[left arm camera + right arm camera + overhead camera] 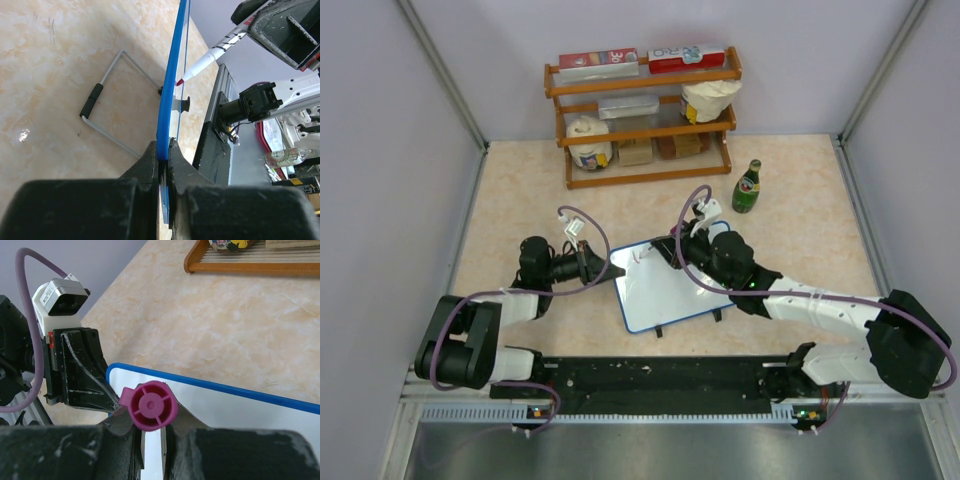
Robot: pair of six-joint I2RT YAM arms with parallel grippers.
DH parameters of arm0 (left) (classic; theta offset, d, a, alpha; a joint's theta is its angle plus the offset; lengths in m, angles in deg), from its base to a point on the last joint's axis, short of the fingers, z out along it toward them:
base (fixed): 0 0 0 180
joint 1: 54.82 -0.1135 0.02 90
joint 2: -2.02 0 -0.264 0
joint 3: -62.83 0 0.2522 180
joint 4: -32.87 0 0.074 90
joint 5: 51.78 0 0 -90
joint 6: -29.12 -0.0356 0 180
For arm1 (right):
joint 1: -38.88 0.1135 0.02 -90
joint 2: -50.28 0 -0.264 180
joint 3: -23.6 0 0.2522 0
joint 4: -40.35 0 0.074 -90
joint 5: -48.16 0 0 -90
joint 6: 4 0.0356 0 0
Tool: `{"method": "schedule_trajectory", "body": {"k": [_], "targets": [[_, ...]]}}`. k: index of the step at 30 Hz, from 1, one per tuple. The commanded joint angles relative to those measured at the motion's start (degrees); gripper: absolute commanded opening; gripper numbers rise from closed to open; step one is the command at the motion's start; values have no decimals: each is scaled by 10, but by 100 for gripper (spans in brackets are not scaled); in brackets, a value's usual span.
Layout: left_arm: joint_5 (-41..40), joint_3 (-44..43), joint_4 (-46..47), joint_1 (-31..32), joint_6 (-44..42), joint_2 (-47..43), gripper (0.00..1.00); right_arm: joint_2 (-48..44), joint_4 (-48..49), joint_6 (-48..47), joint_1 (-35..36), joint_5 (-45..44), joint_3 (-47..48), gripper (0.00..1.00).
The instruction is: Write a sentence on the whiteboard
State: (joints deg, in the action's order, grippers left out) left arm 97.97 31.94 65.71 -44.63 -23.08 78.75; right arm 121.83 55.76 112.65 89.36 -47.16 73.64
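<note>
Board (665, 290) sits mid-counter (800, 210), between the two arms, skewed so its left corner points to the left arm. Face looks blank in the top view but for a small red curved stroke near the far-left corner.

Left tool (162, 151) is clenched on the board's blue frame at the left edge, one finger on each side of the rim. Judged purpose: to brace the board so that pen pressure will not push it about. A wire stand (107, 112) folds out behind the board and rests on the counter. This suggests the face is propped at a tilt and needs this steadying.

Right tool (152, 426) grips a marker (212, 54) by its barrel, magenta end cap toward the wrist camera, red tip aimed down at the far-left part of the face. That is a sensible start point for a line running left to right. The tip is just beside the surface; contact cannot be told.

Judgement: writing has barely begun. Risk: a push from the tip could tilt the propped board or pull it out of the left tool's clamp.
</note>
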Motion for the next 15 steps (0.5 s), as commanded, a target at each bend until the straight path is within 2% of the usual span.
{"method": "schedule_trajectory", "body": {"k": [1,15], "targets": [[-9,-4,-4,4,-46,11,0,1,7,-2,3,7,-7,0],[-10,-5,-6,4,-48,12,0,7,-12,-6,3,29,-9,0]]}}
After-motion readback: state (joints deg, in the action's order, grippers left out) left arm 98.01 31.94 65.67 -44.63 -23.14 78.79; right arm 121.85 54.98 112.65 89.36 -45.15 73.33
